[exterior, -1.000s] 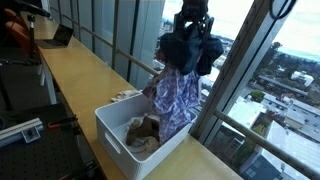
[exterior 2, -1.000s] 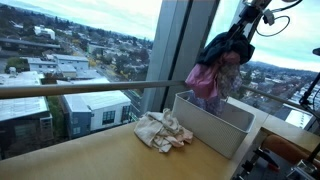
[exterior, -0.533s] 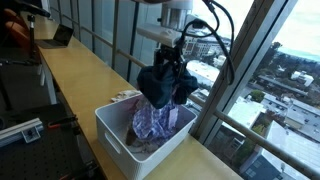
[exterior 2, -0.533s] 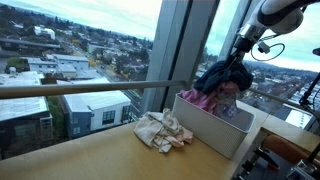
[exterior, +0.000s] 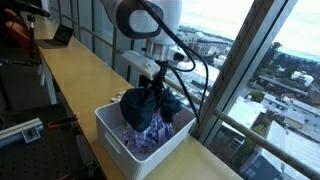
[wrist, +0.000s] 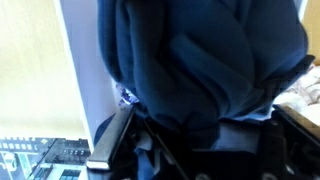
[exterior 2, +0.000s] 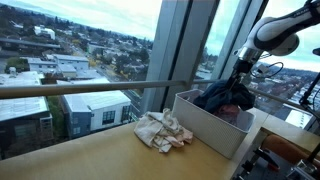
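Claw (exterior: 152, 90): lowered at the mouth of a bin, fingers (wrist: 111, 143) clamped on a thick wad of dark blue cloth (exterior: 150, 106) that bunches up around them and fills most of the wrist view. Dark blue cloth: hangs from the claw, its lower part inside the bin. Patterned purple-and-white fabric (exterior: 142, 141): directly beneath the claw, in the bin, touching the blue cloth. White bin (exterior: 108, 132): is just below the claw's fingers and sits on a long wooden counter (exterior: 80, 72) against a glass wall. Crumpled beige rags (exterior 2: 163, 130): on the counter just beside the bin, outside it. Laptop (exterior: 62, 36): far along the counter, well apart from the claw.
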Controlling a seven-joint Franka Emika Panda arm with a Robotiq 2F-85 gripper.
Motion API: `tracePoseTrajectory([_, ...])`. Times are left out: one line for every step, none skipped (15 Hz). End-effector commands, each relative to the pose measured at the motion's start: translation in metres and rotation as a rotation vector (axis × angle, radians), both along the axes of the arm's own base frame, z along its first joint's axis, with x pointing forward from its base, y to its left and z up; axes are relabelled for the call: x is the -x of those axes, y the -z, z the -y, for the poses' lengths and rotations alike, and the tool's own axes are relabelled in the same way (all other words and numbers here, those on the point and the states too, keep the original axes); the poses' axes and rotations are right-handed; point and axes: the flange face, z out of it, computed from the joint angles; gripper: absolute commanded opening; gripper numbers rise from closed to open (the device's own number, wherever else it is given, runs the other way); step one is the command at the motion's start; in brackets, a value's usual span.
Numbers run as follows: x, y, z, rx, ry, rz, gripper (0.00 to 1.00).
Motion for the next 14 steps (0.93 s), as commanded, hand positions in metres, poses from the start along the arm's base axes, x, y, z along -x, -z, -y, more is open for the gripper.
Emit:
tracePoseTrajectory([-0.002, 0.022, -0.003, 0.017, -0.011, -0.012, 0.11])
tracePoseTrajectory([-0.006, 0.026, -0.004, 0.016, -0.010, -0.015, 0.27])
tracePoseTrajectory([-0.008, 0.029, -0.007, 0.014, -0.014, -0.021, 0.33])
tracePoseTrajectory([-0.011, 0.027, -0.010, 0.015, -0.017, -0.017, 0.41])
tracePoseTrajectory([-0.014, 0.021, -0.013, 0.019, -0.021, -0.009, 0.48])
tracePoseTrajectory([-0.017, 0.006, -0.019, 0.030, -0.030, 0.008, 0.55])
tracePoseTrajectory([-0.018, -0.012, -0.027, 0.042, -0.040, 0.034, 0.62])
tracePoseTrajectory([-0.014, -0.034, -0.039, 0.056, -0.051, 0.062, 0.69])
tracePoseTrajectory([-0.006, -0.053, -0.060, 0.074, -0.071, 0.098, 0.77])
tracePoseTrajectory([-0.004, -0.063, -0.079, 0.089, -0.099, 0.126, 0.84])
tracePoseTrajectory([0.000, -0.075, -0.101, 0.103, -0.127, 0.150, 0.90])
tracePoseTrajectory([0.001, -0.090, -0.125, 0.108, -0.155, 0.166, 0.98])
tracePoseTrajectory([0.005, -0.093, -0.158, 0.109, -0.192, 0.177, 1.00])
tracePoseTrajectory([0.009, -0.095, -0.189, 0.104, -0.227, 0.182, 1.00])
